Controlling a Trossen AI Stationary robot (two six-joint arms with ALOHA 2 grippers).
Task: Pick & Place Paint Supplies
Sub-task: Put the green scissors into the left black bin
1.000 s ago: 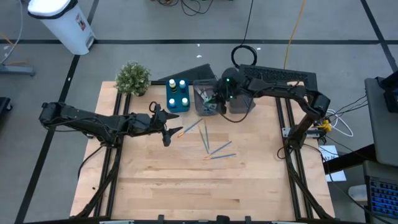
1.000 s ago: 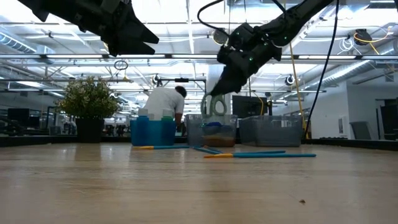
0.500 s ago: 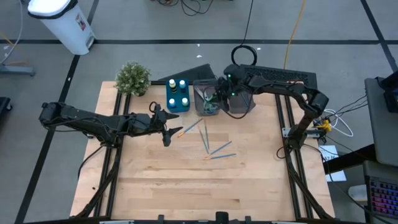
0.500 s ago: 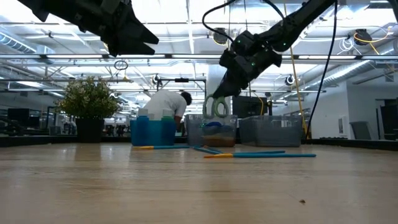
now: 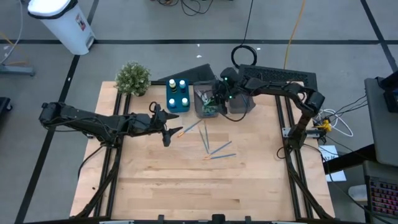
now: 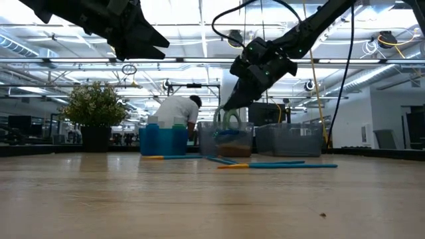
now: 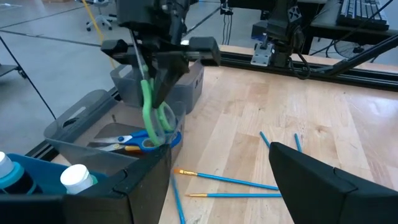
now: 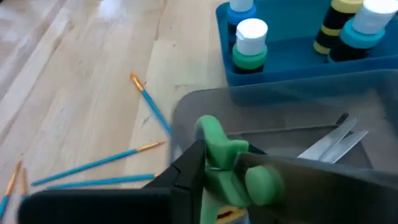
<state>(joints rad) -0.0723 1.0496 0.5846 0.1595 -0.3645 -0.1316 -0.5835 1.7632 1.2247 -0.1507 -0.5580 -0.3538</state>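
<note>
Right gripper (image 5: 217, 99) lower over grey bin (image 5: 200, 107), pinching green scissors (image 7: 154, 118), left gripper (image 5: 166, 129) spread, brushes (image 5: 214, 149) on wooden table (image 5: 186, 180)

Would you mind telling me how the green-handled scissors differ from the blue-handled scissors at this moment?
The green-handled scissors hang upright, handles downward, clamped in the right gripper over the grey bin; the blue-handled scissors lie flat inside that bin, ungripped. Handle colour differs too: green against blue with some orange. Both are scissors at the same bin.

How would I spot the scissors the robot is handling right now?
Find the blue bin of paint bottles by the potted plant. In the grey bin beside it, the green-handled scissors hang from the right gripper; the others there lie flat.
</note>
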